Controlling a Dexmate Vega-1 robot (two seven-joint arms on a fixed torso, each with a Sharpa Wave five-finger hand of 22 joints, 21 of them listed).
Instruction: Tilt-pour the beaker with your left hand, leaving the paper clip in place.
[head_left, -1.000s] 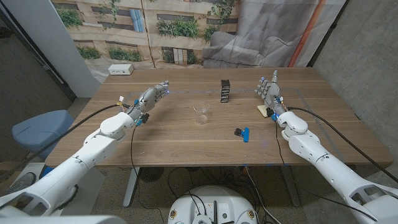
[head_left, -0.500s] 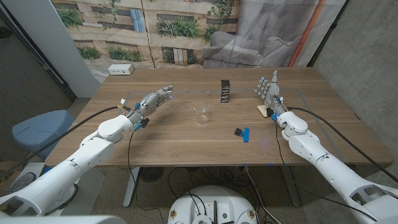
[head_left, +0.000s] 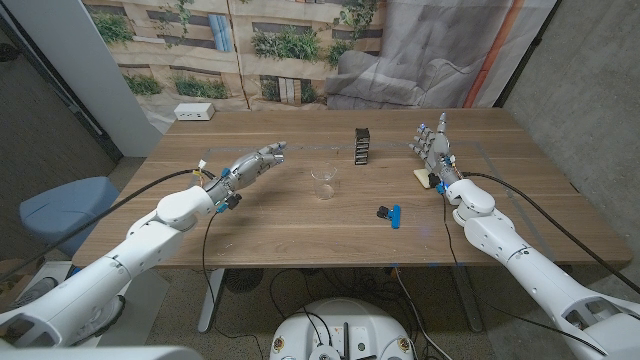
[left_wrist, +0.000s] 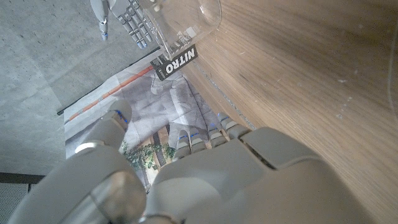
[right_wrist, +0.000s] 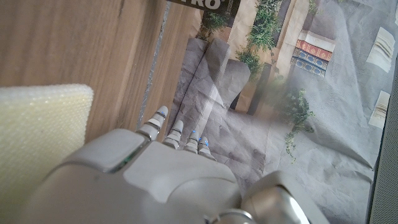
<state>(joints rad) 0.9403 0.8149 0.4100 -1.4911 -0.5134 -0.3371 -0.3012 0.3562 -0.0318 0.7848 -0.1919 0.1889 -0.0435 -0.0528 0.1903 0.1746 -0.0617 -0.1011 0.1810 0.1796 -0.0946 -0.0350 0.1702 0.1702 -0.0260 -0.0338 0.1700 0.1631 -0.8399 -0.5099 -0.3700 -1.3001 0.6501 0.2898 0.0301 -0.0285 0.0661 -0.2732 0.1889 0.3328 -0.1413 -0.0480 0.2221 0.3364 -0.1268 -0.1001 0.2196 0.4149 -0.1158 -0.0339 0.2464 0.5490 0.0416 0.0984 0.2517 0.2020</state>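
Beaker (head_left: 324, 182) mid-table, box (head_left: 361, 146) behind, clip (head_left: 390, 213) front-right.

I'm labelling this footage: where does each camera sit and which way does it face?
Head view: on the robot's head, looking down at the table; both arms, left hand, right hand.
Left wrist view: along the left hand's back toward the beaker.
Right wrist view: along the right hand, beside the sponge.
Shared: beaker, head and left wrist.

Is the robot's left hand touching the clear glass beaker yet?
Apart. In the head view, bare wooden table shows between the left hand's outstretched fingertips and the clear glass beaker, which stands upright and free.
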